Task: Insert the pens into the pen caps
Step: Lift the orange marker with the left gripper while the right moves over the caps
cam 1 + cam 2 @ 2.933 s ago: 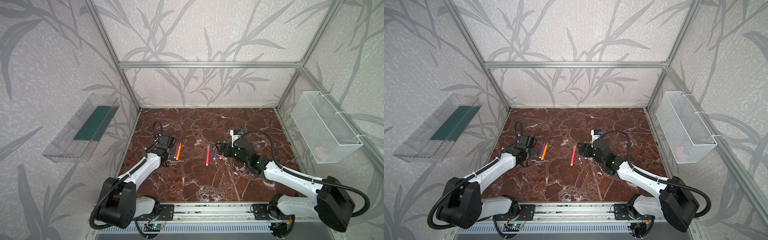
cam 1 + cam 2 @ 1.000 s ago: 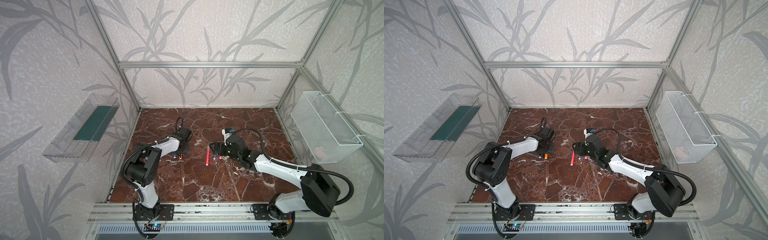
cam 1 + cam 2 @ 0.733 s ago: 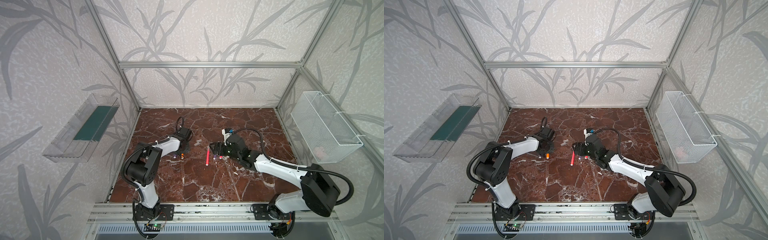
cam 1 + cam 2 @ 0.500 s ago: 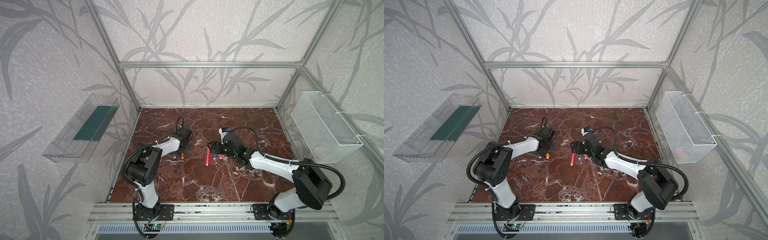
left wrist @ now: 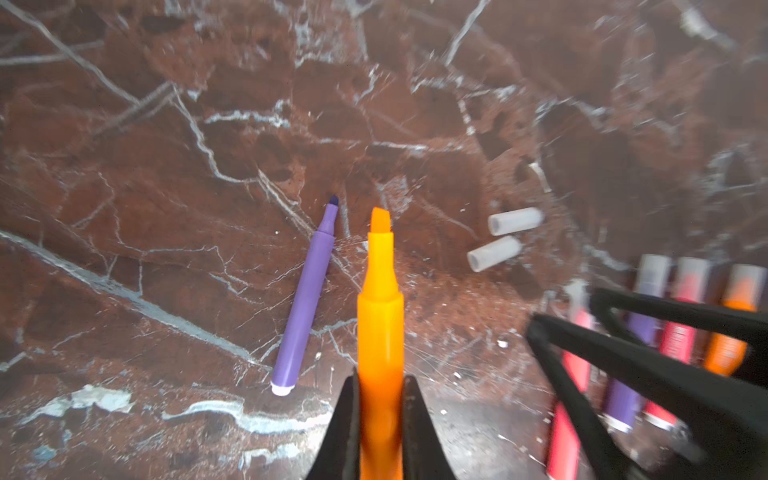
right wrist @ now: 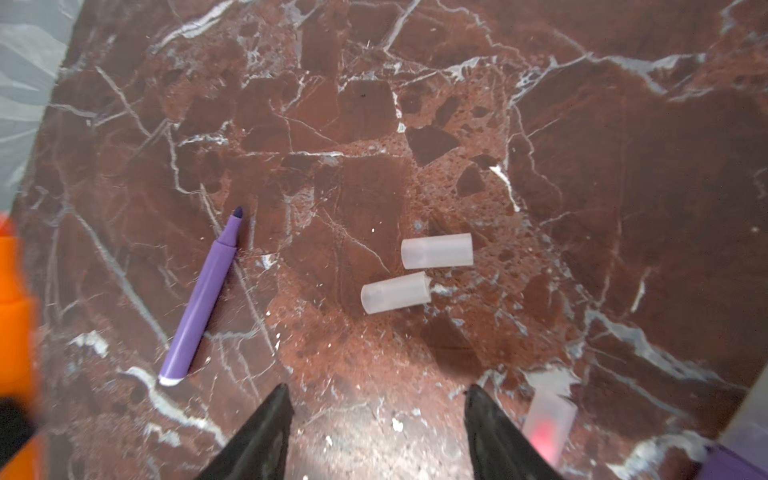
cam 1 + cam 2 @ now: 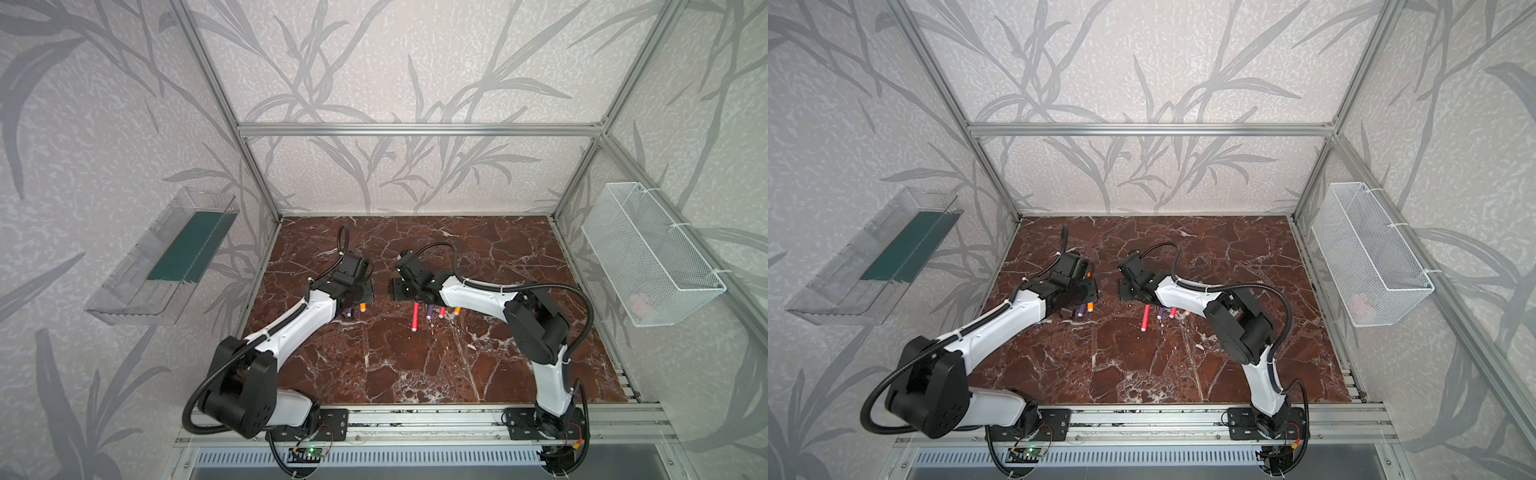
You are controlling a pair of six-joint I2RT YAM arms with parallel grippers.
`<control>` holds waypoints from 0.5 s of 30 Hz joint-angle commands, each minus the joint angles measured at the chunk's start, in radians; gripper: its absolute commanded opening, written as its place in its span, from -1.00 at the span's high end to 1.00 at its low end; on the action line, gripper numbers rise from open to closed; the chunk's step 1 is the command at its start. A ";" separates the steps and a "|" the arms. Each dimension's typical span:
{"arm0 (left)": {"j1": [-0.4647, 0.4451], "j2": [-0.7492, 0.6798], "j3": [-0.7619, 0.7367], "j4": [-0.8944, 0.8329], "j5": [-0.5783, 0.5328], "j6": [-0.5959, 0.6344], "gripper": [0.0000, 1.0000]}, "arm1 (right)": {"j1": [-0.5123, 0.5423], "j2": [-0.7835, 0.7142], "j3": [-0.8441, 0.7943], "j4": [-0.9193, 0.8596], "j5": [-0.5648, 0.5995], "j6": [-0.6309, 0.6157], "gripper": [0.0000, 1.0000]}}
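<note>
- The left arm (image 7: 299,320) stretches low and forward from its base, wrist angled down just beside the purple pen (image 5: 305,299).
- The left gripper (image 5: 381,376) has its jaws clamped on the barrel of an uncapped orange pen (image 5: 380,291), parallel to the purple pen.
- The purple pen lies uncapped and flat on the table (image 6: 623,124).
- The right arm (image 7: 478,297) rises from its base, elbow folded, forearm reaching toward the purple pen.
- The right gripper (image 6: 376,388) has its jaws spread and empty.
- Two pen caps (image 6: 436,250) lie side by side near the purple pen.
- Four capped pens (image 7: 415,316) lie in a row beyond the pen caps.
</note>
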 commanded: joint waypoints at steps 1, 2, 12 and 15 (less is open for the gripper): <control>-0.008 -0.074 -0.047 -0.031 0.016 0.002 1.00 | 0.012 0.074 0.111 -0.165 0.103 -0.026 -0.31; -0.008 -0.093 -0.056 -0.031 0.015 0.002 1.00 | 0.014 0.095 0.139 -0.179 0.120 -0.027 -0.31; -0.008 -0.147 -0.086 -0.040 0.004 0.001 1.00 | 0.014 0.239 0.326 -0.258 0.230 -0.046 -0.27; -0.008 -0.149 -0.087 -0.039 0.007 0.002 1.00 | 0.014 0.268 0.360 -0.269 0.229 -0.050 -0.27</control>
